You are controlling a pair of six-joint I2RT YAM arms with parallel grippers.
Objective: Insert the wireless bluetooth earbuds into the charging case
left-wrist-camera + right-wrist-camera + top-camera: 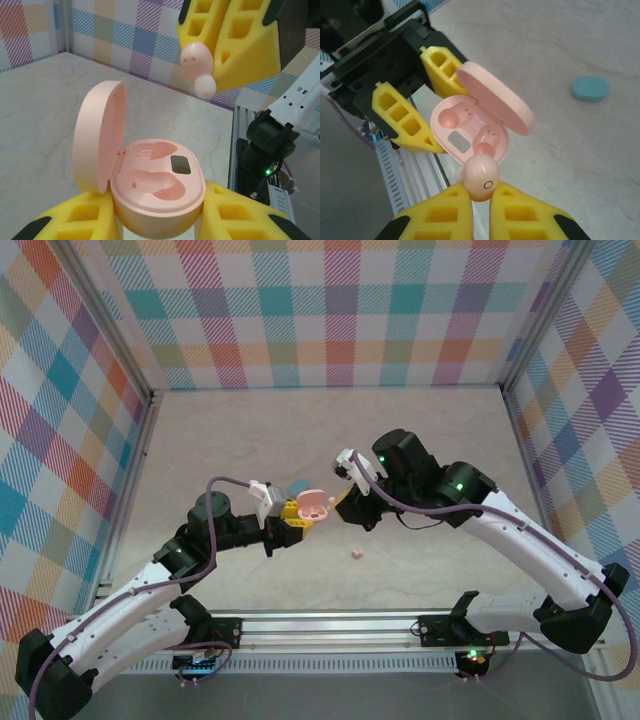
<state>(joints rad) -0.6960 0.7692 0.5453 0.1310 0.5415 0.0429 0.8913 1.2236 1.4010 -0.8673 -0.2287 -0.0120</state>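
Pink charging case, lid raised; your left gripper clamped on its base; pink earbud pinched in your right gripper, near above the case, not touching; second pink earbud loose on table; blue case closed, well apart.

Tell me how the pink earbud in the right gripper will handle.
The pink earbud looks smooth and rounded, pinched only by the tips of the right gripper, so it could slip out. Loose, its bulbous shape would likely roll on the table. It seems light, tiny beside the pink charging case.
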